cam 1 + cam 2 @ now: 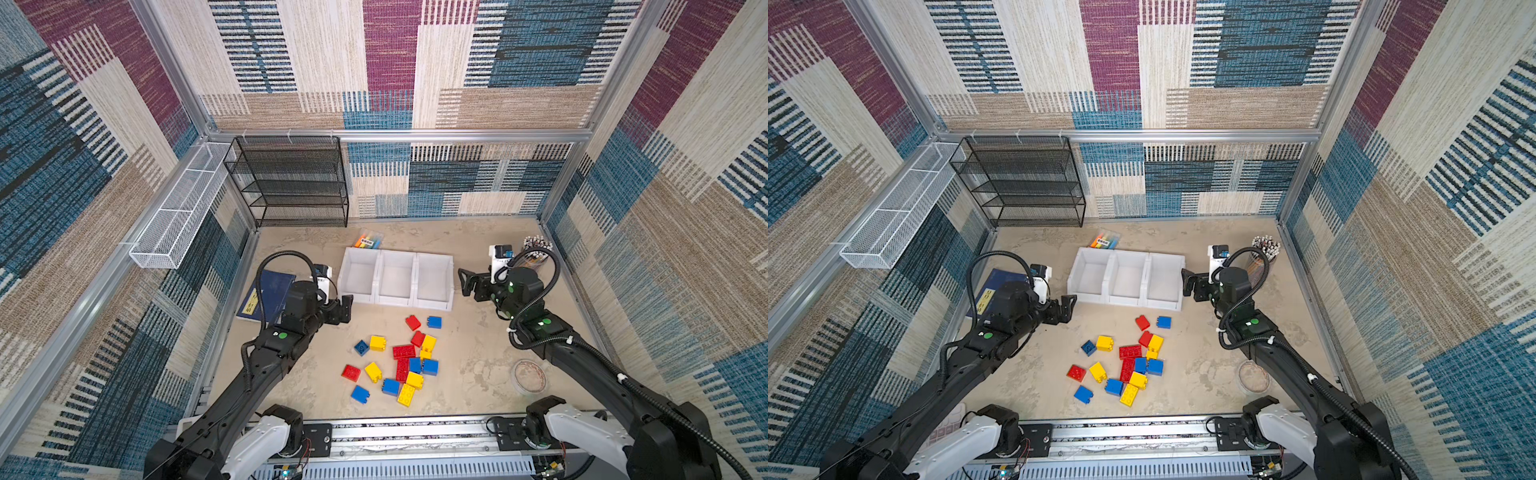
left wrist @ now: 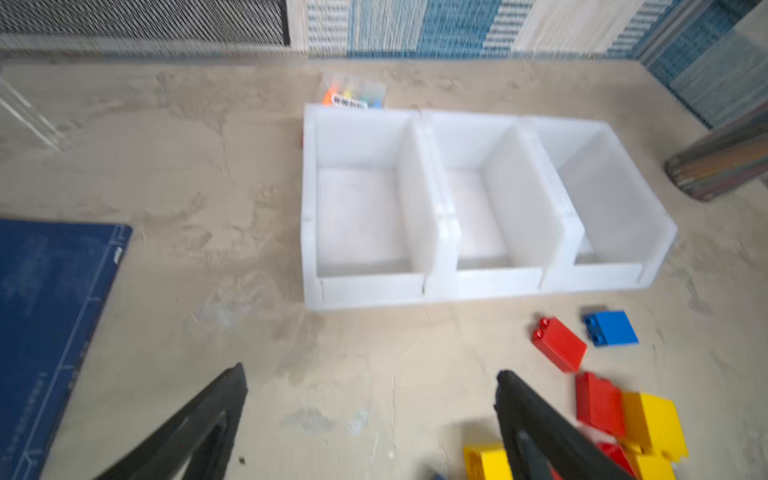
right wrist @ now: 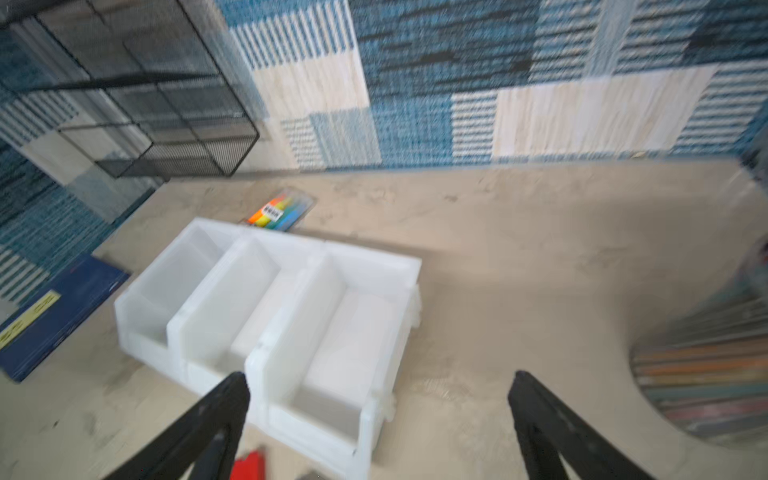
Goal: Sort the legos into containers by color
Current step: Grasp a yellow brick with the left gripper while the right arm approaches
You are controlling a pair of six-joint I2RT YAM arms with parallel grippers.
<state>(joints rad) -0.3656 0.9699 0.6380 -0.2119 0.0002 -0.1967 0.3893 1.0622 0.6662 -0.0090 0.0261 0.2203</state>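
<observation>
Chunky studded legos (image 1: 404,351), red, blue and yellow, square and longer, scattered loose on tan tabletop (image 1: 478,332), just before three joined white open-top containers (image 1: 379,270), left gripper (image 1: 347,306) spread wide, grasping nothing, right gripper (image 1: 466,283) likewise released, beside rightmost container

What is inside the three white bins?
Nothing: all three containers show bare white floors in both top views. The legos lie on the table in front. A strip behind each front lip is hidden.

Black arms (image 1: 266,374), ribbed cables (image 1: 286,254), green dots (image 1: 283,335)
</observation>
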